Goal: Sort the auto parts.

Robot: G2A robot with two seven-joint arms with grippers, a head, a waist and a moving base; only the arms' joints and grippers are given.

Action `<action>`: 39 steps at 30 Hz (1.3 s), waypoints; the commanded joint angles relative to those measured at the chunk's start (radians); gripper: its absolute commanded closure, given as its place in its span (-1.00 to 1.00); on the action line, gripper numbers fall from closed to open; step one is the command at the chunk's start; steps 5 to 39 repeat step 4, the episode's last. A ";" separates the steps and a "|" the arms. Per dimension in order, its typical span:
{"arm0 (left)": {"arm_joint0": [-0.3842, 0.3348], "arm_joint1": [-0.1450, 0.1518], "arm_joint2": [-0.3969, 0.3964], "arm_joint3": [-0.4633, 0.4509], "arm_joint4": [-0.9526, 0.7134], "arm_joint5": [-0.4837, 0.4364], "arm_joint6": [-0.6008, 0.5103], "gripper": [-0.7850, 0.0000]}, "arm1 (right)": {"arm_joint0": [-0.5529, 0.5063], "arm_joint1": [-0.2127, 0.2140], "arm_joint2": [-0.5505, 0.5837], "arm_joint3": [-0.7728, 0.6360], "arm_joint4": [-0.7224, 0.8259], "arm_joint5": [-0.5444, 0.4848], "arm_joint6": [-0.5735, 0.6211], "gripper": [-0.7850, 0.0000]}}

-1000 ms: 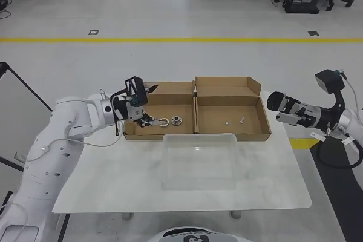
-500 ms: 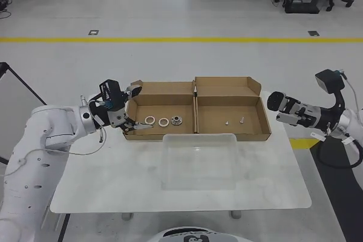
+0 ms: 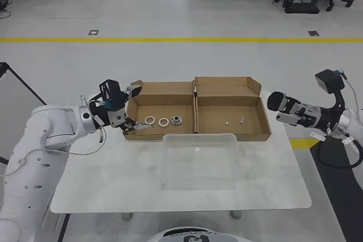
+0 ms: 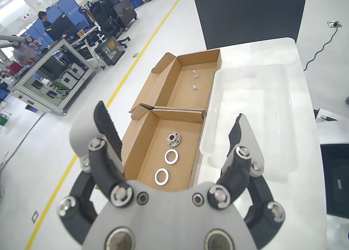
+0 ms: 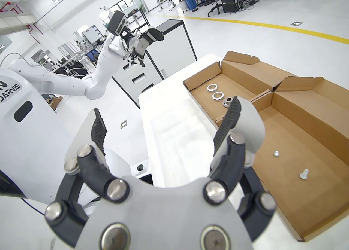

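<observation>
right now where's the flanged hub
In the top view the flanged hub lies in the left cardboard compartment, between a metal ring and the divider.

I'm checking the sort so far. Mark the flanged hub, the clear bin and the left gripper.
flanged hub point(image 4: 173, 139), left wrist view, on its raised centre.
clear bin point(image 3: 199, 162), top view, on its bare floor.
left gripper point(image 4: 170, 110), left wrist view, midway between its open fingertips.

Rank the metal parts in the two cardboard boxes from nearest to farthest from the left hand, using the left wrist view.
From the left hand:
1. First ring, at the near box's closest end.
2. Second ring, next along.
3. Flanged hub, same box, farther in.
4. First bolt, in the far box.
5. Second bolt, beyond it.
</observation>
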 commanded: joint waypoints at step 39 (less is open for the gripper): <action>0.000 0.000 0.000 0.000 0.000 0.000 0.000 -1.00 | 0.000 0.000 0.000 0.000 0.000 0.000 0.000 -1.00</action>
